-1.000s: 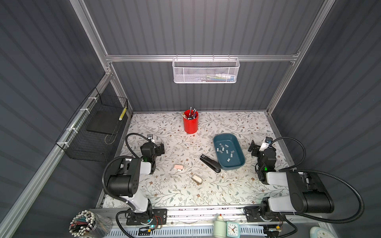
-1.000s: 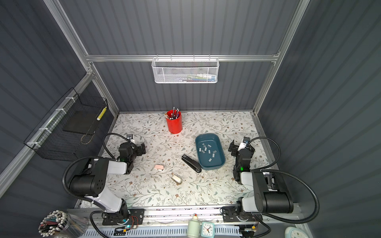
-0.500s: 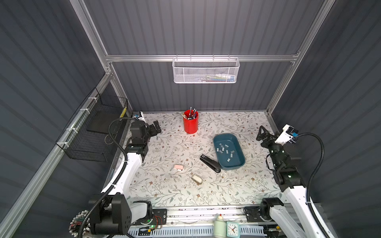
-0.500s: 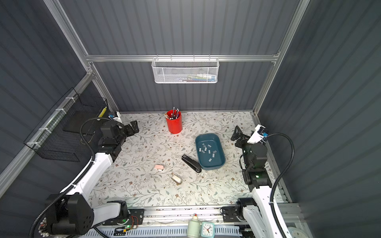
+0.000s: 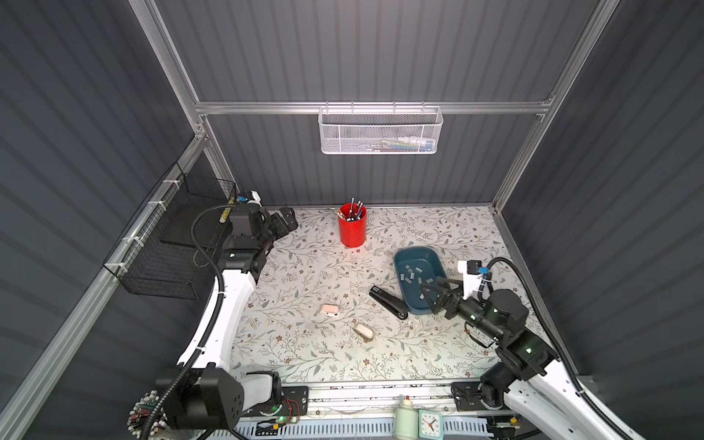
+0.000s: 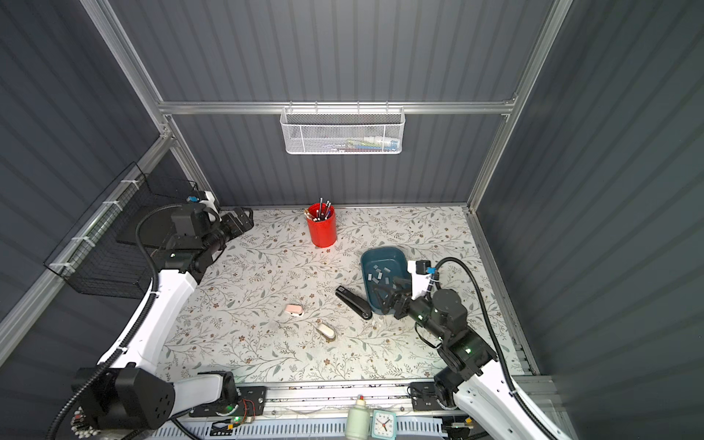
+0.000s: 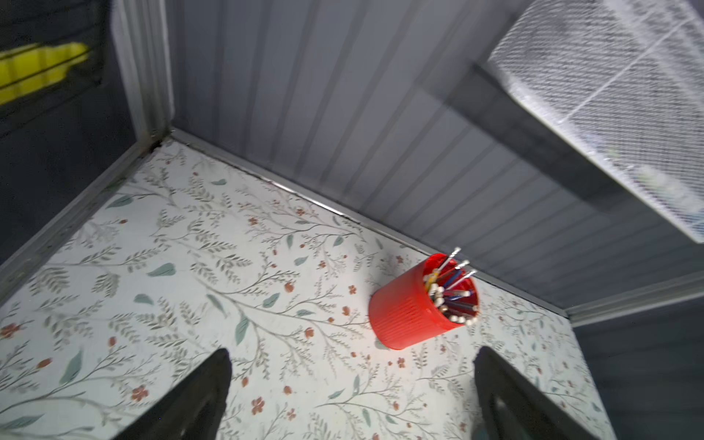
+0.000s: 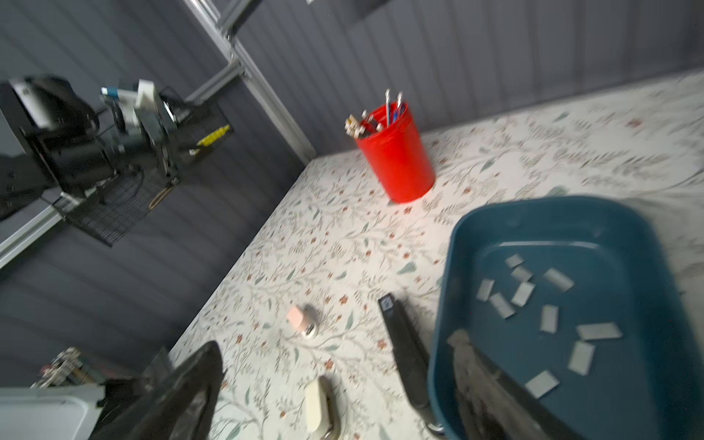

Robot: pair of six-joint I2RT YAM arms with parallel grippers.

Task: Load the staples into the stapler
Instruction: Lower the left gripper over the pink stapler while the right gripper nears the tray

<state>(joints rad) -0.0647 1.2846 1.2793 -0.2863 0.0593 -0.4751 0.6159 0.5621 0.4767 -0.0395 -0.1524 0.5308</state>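
Ten staples point(image 8: 522, 294), short pale grey strips, lie scattered flat on the floor of the one blue tray point(image 8: 533, 207). That tray sits just under and ahead of the right gripper point(image 5: 434, 291), whose jaws stand wide apart and grip nothing. In the right wrist view one of its fingers point(image 8: 484, 381) hangs over the tray's near corner and the other over the table outside it. The single black stapler point(image 5: 388, 302) lies flat on the floral table point(image 5: 304, 266) along the tray's long wall, touching it or just beside it, I cannot tell which. It is just beside the right gripper, on the side toward the left arm. Farther out on that same side lie one small pink thing point(image 5: 329, 309) and one small cream thing point(image 5: 362, 330), apart from each other. One red cup point(image 5: 352, 228) full of pens stands well ahead of the right gripper and near the left gripper point(image 5: 286, 223), which hangs raised with jaws wide and empty, well apart from stapler and tray. Two baskets hang on the walls. A white mesh basket point(image 5: 381, 131) high on the back wall holds a few coloured items too blurred to name, and a black wire basket point(image 5: 167, 259) is close behind the left gripper.
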